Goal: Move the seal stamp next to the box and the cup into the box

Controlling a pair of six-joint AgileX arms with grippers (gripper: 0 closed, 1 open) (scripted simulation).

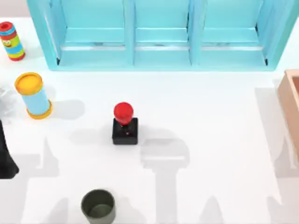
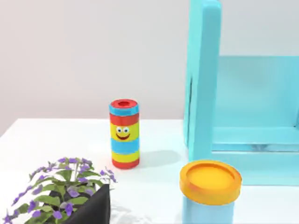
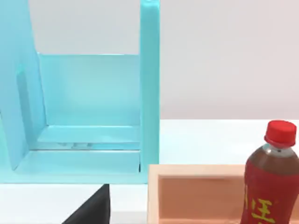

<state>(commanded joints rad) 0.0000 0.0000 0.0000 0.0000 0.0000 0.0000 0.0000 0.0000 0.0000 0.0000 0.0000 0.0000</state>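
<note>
The seal stamp [image 1: 124, 124], a black cube with a red knob, stands upright in the middle of the table. The dark olive cup [image 1: 98, 206] sits upright near the front edge, left of centre, with nothing inside. The tan box [image 1: 290, 95] lies at the table's right edge, partly cut off; its rim [image 3: 196, 170] and reddish inside also appear in the right wrist view. A black part of my left arm [image 1: 5, 158] is at the left edge, well apart from the stamp and cup. A dark piece of each gripper [image 2: 93, 211] [image 3: 93, 207] pokes into its own wrist view.
A large turquoise shelf unit [image 1: 159, 32] spans the back. A striped cylinder [image 1: 11, 41] and a light-blue cylinder with a yellow lid [image 1: 33, 95] stand at the left. A purple-flowered plant [image 2: 60, 193] is near the left arm. A red bottle [image 3: 273, 186] stands in the box.
</note>
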